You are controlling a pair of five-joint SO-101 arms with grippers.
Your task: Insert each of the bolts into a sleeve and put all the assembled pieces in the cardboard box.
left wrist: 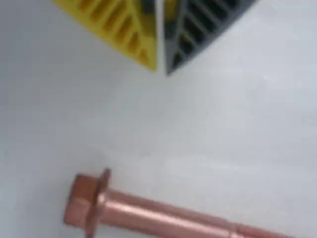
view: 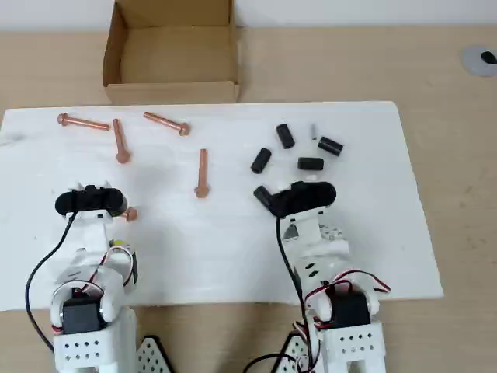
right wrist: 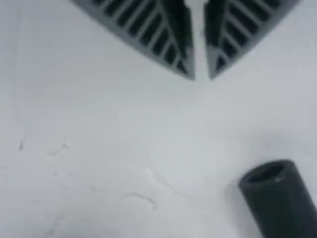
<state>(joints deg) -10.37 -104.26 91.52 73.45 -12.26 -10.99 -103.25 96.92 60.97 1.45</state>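
Both my grippers are empty. My left gripper (left wrist: 161, 69) has its fingers pressed together, and my right gripper (right wrist: 200, 77) keeps only a slit between its tips. Seen from above, the nearest copper bolt (left wrist: 148, 213) lies on the white mat (view: 217, 256) at 3 o'clock of my left gripper. A black sleeve (right wrist: 277, 198) lies at 9 o'clock of my right.

I judge the bolt stiff, smooth and apt to roll (so I'd take it mid-shank, crosswise). The sleeve looks light, hard and round. I'd pinch its barrel and leave the bore free. The cardboard box (view: 171, 92) sits at 11 o'clock off the mat.
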